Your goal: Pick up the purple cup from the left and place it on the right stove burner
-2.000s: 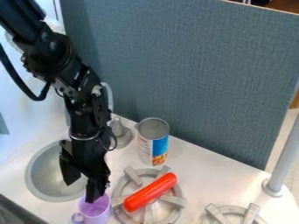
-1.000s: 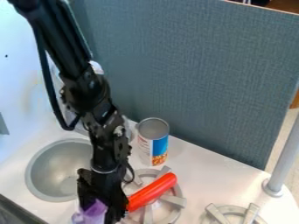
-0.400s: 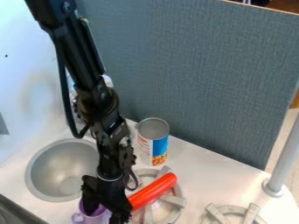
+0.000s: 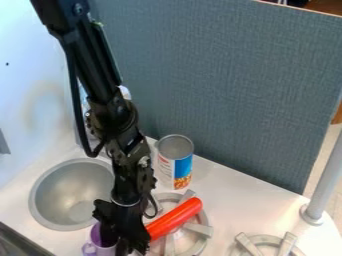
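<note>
"Logging the purple mug: position, claw state?"

"Upright, bottom edge of view, between sink and burner. Gripper at mug's rim; closing across its wall, cannot tell whether holding."

"Expected handling?"

"Judged light, stiff, probably plastic. Low breakage risk; smooth surface may slip. Best grip: across the wall at the rim, clear of the small handle."

A fixed camera looks down at a slant from above, on the side of the gripper opposite the upright panel, and faces that panel. It is near enough to take in the sink and burner on either side of the gripper.
</note>
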`<action>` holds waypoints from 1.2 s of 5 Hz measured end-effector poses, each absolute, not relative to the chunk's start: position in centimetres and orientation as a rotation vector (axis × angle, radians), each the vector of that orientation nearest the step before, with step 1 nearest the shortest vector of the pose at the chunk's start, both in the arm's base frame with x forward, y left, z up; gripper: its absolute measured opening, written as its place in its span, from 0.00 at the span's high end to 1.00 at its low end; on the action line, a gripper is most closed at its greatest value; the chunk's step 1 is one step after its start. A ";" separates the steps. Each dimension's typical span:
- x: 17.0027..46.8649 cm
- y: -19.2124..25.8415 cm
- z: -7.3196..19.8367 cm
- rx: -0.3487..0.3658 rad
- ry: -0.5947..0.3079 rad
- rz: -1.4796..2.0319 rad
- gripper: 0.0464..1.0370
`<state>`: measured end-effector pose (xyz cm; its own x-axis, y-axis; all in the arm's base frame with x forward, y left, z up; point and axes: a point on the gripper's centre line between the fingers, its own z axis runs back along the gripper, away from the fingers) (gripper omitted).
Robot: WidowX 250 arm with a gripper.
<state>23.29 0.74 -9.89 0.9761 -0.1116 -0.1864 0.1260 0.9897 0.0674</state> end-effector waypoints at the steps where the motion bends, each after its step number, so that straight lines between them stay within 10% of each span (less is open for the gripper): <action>1: 23.0 1.1 -9.7 0.096 0.216 -0.146 0.86; 4: 25.1 -6.3 -0.5 0.123 0.149 -0.433 0.95; 6: 27.8 -14.4 0.4 0.082 0.083 -0.700 0.95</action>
<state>27.79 -14.42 0.39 0.7619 -0.6393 -0.1040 0.6458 0.7620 0.0476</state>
